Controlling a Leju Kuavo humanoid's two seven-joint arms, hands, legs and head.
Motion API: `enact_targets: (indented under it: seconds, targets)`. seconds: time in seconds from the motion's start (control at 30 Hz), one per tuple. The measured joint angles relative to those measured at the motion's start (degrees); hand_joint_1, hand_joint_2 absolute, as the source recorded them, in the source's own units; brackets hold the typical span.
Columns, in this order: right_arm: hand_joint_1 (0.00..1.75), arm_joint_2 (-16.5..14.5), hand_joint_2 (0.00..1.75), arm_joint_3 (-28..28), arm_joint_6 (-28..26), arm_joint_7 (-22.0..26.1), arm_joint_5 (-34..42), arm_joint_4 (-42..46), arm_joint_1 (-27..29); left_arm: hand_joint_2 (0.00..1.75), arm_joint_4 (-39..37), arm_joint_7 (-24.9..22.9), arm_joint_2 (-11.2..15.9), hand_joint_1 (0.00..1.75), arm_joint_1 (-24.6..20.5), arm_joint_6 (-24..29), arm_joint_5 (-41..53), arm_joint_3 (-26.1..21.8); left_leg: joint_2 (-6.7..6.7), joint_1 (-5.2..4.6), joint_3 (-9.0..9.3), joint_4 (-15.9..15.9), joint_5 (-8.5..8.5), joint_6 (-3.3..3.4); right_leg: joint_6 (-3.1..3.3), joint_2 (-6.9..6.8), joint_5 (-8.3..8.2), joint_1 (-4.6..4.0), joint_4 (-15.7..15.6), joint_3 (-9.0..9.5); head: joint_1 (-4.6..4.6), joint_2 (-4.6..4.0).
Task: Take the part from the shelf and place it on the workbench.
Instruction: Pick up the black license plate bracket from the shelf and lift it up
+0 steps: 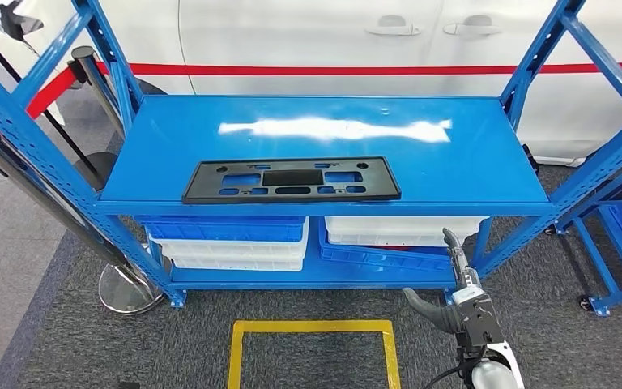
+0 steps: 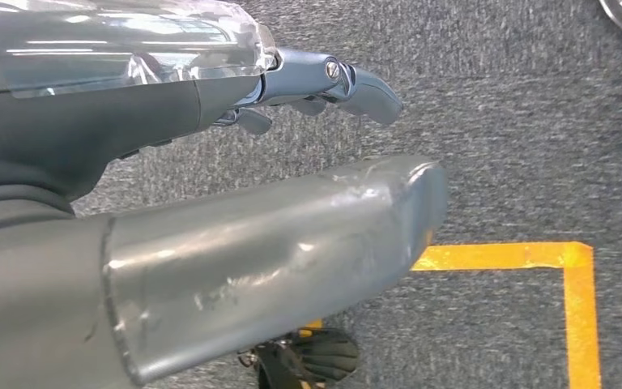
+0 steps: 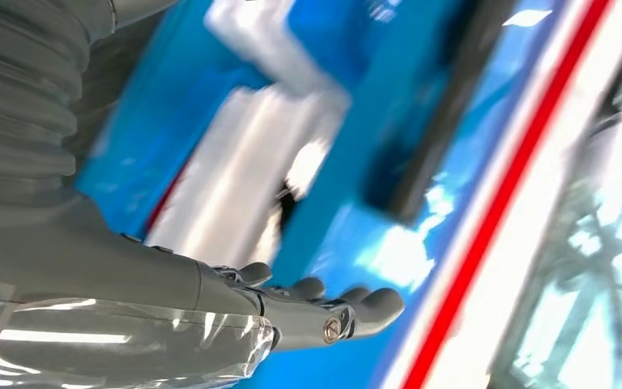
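**Part flat on the top shelf, both robot hands empty**

I see one black part (image 1: 291, 180), a long flat plate with rectangular cut-outs, lying flat on the top board of the blue shelf (image 1: 470, 162), toward its front edge and left of centre. I can read no label or writing on it. Nothing else lies on that board, only a bright glare patch behind the part.

On the lower board I count stacked bins: a blue bin (image 1: 225, 228) over white bins (image 1: 235, 253) on the left, a white bin (image 1: 401, 230) on the right with a blue one (image 1: 381, 258) tilted under it.

My right robot hand (image 1: 453, 284) is raised in front of the lower board's right end, well apart from the part, fingers spread and holding nothing. My left robot hand (image 2: 324, 85) hangs over the grey carpet, fingers apart, empty.

On the floor before the shelf is one yellow taped square (image 1: 312, 328). Two stanchion posts (image 1: 24, 182) stand at the left, a second blue rack (image 1: 615, 235) at the right, and behind it all a white car (image 1: 332, 40) behind a red barrier belt
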State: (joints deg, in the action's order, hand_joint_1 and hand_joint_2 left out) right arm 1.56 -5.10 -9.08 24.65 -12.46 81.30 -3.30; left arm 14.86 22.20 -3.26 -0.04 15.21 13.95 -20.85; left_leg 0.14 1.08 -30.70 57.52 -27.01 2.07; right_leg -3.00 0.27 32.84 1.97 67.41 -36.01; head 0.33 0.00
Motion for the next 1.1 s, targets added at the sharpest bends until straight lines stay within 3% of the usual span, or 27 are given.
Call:
enact_targets:
  seconds: [0.07, 0.1, 0.13, 0.17, 0.23, 0.27, 0.33, 0.4, 0.47, 0.53, 0.57, 0.6, 0.63, 0.73, 0.8, 0.87, 0.93, 0.97, 1.03, 1.07, 1.1]
  targets:
    - [0.0, 0.9, 1.75, -2.35, 1.47, -0.01, 2.39, 1.74, -0.57, 0.0, -0.21, 0.63, -0.2, 0.0, -0.08, 0.0, 0.36, -0.55, -0.02, -0.06, -0.04, 0.05, -0.02, -0.01, 0.0, 0.0, 1.84, -0.1, 6.32, -3.43, 0.01, 0.0]
    - [0.0, 1.34, 1.75, -3.64, 2.24, -0.02, 3.58, 2.64, -0.88, 0.0, -0.33, 0.96, -0.3, 0.0, -0.09, 0.0, 0.53, -0.81, -0.08, -0.08, 0.02, 0.09, -0.08, -0.09, 0.03, -0.02, 1.15, -0.11, 6.94, -4.05, 0.01, 0.0]
    - [0.0, 1.71, 1.75, -4.91, 2.96, -0.08, 4.65, 3.51, -1.29, 0.0, -0.43, 1.29, -0.39, 0.0, -0.14, 0.0, 0.72, -1.04, -0.16, -0.07, 0.12, 0.17, -0.19, -0.22, 0.12, -0.06, -0.64, -0.11, 5.26, -3.57, 0.01, 0.0]
    - [0.0, 2.06, 1.75, -6.32, 3.62, -0.17, 5.56, 4.47, -1.86, 0.0, -0.5, 1.65, -0.52, 0.0, -0.22, 0.0, 0.94, -1.3, -0.24, -0.05, 0.25, 0.32, -0.38, -0.43, 0.28, -0.12, -3.16, -0.11, 1.66, -2.14, 0.02, 0.0]
    - [0.0, 2.51, 1.75, -9.14, 4.21, -0.41, 6.19, 6.06, -3.2, 0.0, -0.67, 2.34, -0.78, 0.0, -0.49, 0.0, 1.32, -1.94, -0.32, -0.16, 0.25, 0.75, -0.85, -1.08, 0.81, -0.19, -6.29, -0.29, -5.44, 0.91, -0.02, -0.01]
    - [0.0, 2.62, 1.75, -10.51, 4.07, -0.58, 5.75, 6.63, -3.73, 0.0, -0.75, 2.66, -0.86, 0.0, -0.66, 0.0, 1.5, -2.23, -0.33, -0.25, 0.15, 0.93, -1.01, -1.47, 1.09, -0.19, -6.81, -0.48, -7.44, 1.68, -0.11, -0.01]
    - [0.0, 2.66, 1.75, -12.68, 3.04, -1.12, 3.54, 7.24, -4.26, 0.0, -0.89, 3.09, -1.0, 0.0, -0.9, 0.0, 1.93, -2.51, -0.37, -0.34, 0.02, 0.88, -1.04, -2.26, 1.68, -0.12, -6.64, -0.91, -8.17, 1.75, -0.26, 0.0]
    - [0.0, 2.67, 1.75, -14.34, 1.5, -1.88, 0.16, 7.54, -4.66, 0.0, -0.97, 3.29, -1.18, 0.0, -0.98, 0.0, 2.3, -2.57, -0.37, -0.16, -0.04, 1.11, -1.49, -2.92, 2.44, -0.18, -6.75, -0.71, -8.52, 1.91, -0.38, 0.0]
    - [0.0, 2.74, 1.75, -15.99, -0.13, -2.79, -3.6, 7.67, -5.4, 0.0, -1.04, 3.38, -1.26, 0.0, -1.17, 0.0, 2.57, -2.62, -0.34, -0.04, -1.7, 4.96, -3.86, -3.4, 3.17, -0.28, -6.89, -0.44, -8.93, 2.14, -0.68, 0.0]
    - [0.0, 2.8, 1.75, -17.83, -1.63, -4.02, -7.28, 7.62, -6.14, 0.0, -1.11, 3.41, -1.28, 0.0, -1.35, 0.0, 2.97, -2.76, -0.34, 0.02, -5.43, 12.54, -7.27, -3.73, 3.52, -0.33, -6.84, -0.6, -8.93, 2.15, -0.9, 0.0]
    - [0.0, 2.8, 1.75, -18.88, -2.29, -4.78, -8.99, 7.51, -6.49, 0.0, -1.18, 3.4, -1.29, 0.0, -1.37, 0.0, 3.21, -2.86, -0.34, 0.04, -7.16, 15.77, -8.21, -3.84, 3.58, -0.32, -6.8, -0.67, -8.89, 2.15, -0.91, 0.0]
    - [0.0, 2.8, 1.75, -19.99, -2.87, -5.63, -10.53, 7.36, -6.86, 0.0, -1.24, 3.4, -1.31, 0.0, -1.38, -0.01, 3.36, -2.95, -0.33, 0.04, -8.06, 17.12, -7.99, -3.88, 3.61, -0.29, -6.76, -0.71, -8.84, 2.17, -0.9, 0.0]
    - [0.0, 2.8, 1.75, -21.19, -3.45, -6.59, -12.0, 7.16, -7.29, 0.0, -1.29, 3.39, -1.33, 0.0, -1.4, -0.01, 3.51, -3.03, -0.33, 0.04, -7.91, 16.2, -6.65, -3.85, 3.6, -0.25, -6.7, -0.73, -8.77, 2.22, -0.91, 0.0]
    - [0.0, 2.79, 1.75, -24.8, -5.17, -9.73, -16.02, 6.48, -8.73, 0.0, -1.34, 3.39, -1.36, 0.0, -1.7, -0.02, 4.11, -3.23, -0.34, -0.06, -3.42, 5.19, -0.76, -3.4, 3.21, -0.17, -6.43, -0.81, -8.56, 2.45, -0.97, 0.0]
    - [0.0, 2.79, 1.75, -26.95, -6.34, -11.77, -18.81, 5.81, -9.49, 0.0, -1.35, 3.38, -1.4, 0.0, -1.96, -0.03, 4.52, -3.35, -0.42, -0.3, -1.92, 1.51, 0.22, -2.85, 2.6, -0.17, -6.44, -1.02, -8.55, 2.39, -0.98, 0.0]
    - [0.0, 2.77, 1.75, -28.87, -7.52, -13.73, -21.81, 4.89, -9.98, 0.0, -1.37, 3.37, -1.46, 0.0, -2.08, -0.07, 5.04, -3.4, -0.5, -0.42, -1.96, 1.27, 0.41, -2.1, 1.88, -0.18, -6.64, -1.09, -8.81, 2.34, -0.97, 0.0]
    - [0.0, 2.75, 1.75, -30.65, -8.79, -15.67, -24.93, 3.76, -10.51, 0.0, -1.38, 3.36, -1.61, 0.0, -2.19, -0.09, 5.58, -3.42, -0.46, -0.26, -1.94, 0.84, 0.83, -1.22, 1.33, -0.21, -5.74, -0.97, -7.77, 1.89, -0.87, 0.0]
    - [0.0, 2.75, 1.75, -31.51, -9.44, -16.59, -26.42, 3.15, -10.82, 0.0, -1.38, 3.36, -1.69, 0.0, -2.3, -0.09, 5.84, -3.42, -0.41, -0.16, -1.94, 0.62, 1.02, -0.84, 1.14, -0.21, -4.34, -0.94, -5.61, 0.91, -0.79, 0.0]
    - [0.0, 2.75, 1.75, -33.35, -10.77, -18.54, -29.5, 1.66, -11.32, 0.0, -1.38, 3.33, -1.77, 0.0, -2.51, -0.13, 6.42, -3.45, -0.34, -0.26, -2.06, 0.55, 1.1, -0.45, 0.96, -0.22, -0.59, -0.91, 1.74, -2.55, -0.66, 0.0]
    - [0.0, 2.75, 1.75, -34.29, -11.4, -19.52, -31.05, 0.8, -11.45, 0.0, -1.38, 3.29, -1.79, 0.0, -2.56, -0.16, 6.71, -3.47, -0.33, -0.35, -2.11, 0.57, 1.1, -0.38, 0.91, -0.22, 0.71, -0.92, 5.27, -4.27, -0.64, 0.0]
    - [0.0, 2.75, 1.75, -35.19, -11.99, -20.46, -32.56, -0.05, -11.53, 0.0, -1.38, 3.25, -1.81, 0.0, -2.58, -0.19, 7.0, -3.48, -0.35, -0.45, -2.12, 0.59, 1.08, -0.34, 0.94, -0.22, 0.99, -0.93, 7.23, -5.27, -0.64, 0.0]
